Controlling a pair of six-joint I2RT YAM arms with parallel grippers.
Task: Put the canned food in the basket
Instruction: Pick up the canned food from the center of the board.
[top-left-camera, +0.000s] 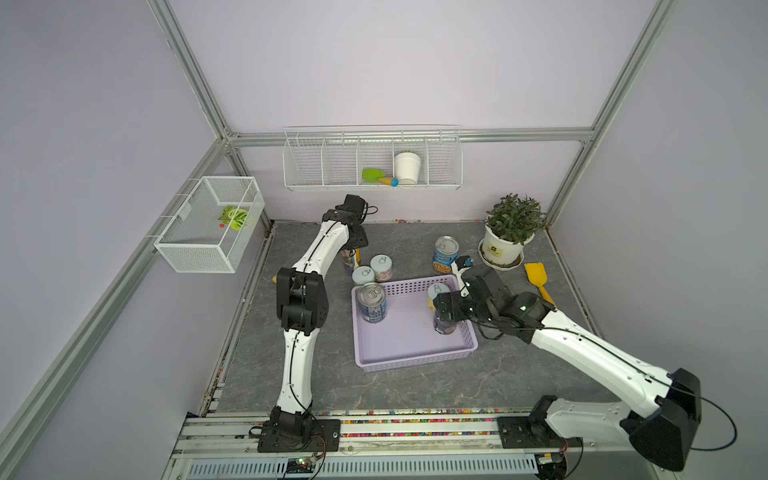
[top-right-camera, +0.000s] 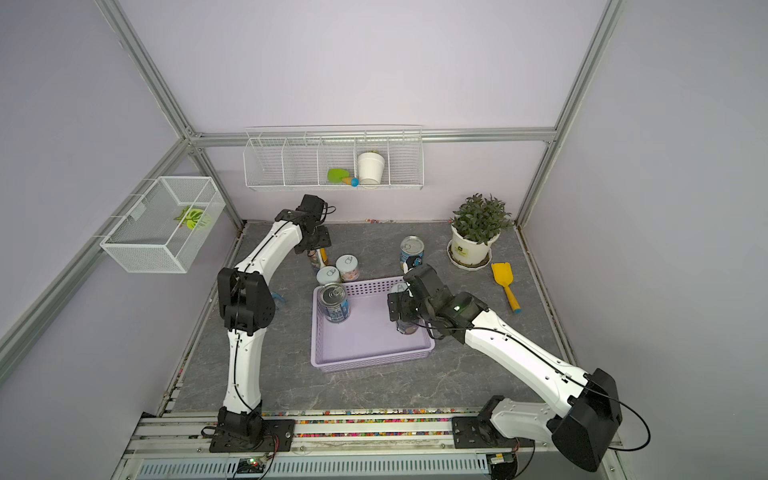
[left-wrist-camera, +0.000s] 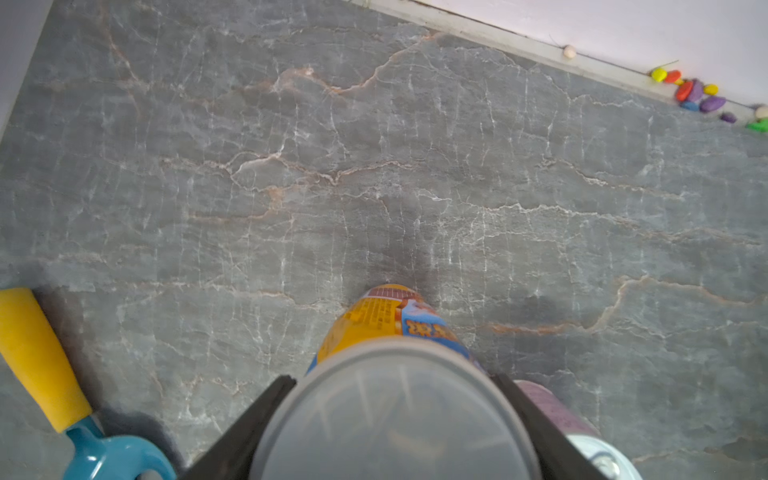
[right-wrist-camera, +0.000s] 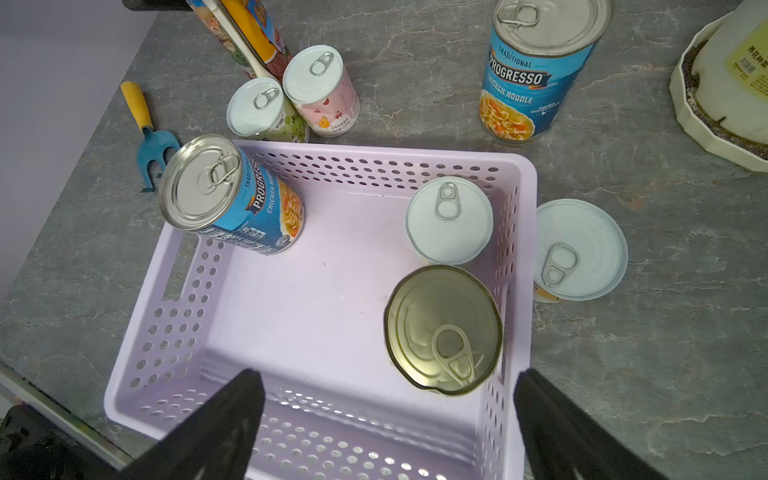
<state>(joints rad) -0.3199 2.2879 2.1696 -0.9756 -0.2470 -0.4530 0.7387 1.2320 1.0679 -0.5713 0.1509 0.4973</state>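
**Asker:** Which step is in hand?

**Describer:** A pick-up. The left gripper has its jaws clamped on the sides of the tall colourful can. That can stands upright on the grey tabletop, behind the lilac basket. The right gripper hangs over the basket above the gold-topped can, jaws wide apart and empty.

**Asker:** What does the next move call for?

**Describer:** Probably a straight lift, clear of the two short cans close by. The can then goes over the basket's perforated wall onto bare floor inside. The right arm sits over the basket, so the arms may need to keep apart.

**Asker:** How many cans are there?

**Describer:** Eight cans and one basket.
- **Inside the basket, three:** a blue soup can, a short white-lidded can and the gold-topped can.
- **Outside, five:**
  - the gripped can
  - a green-labelled short can touching a pink-labelled short can behind the basket
  - another short can just beside the basket's side wall
  - a second blue soup can near the potted plant
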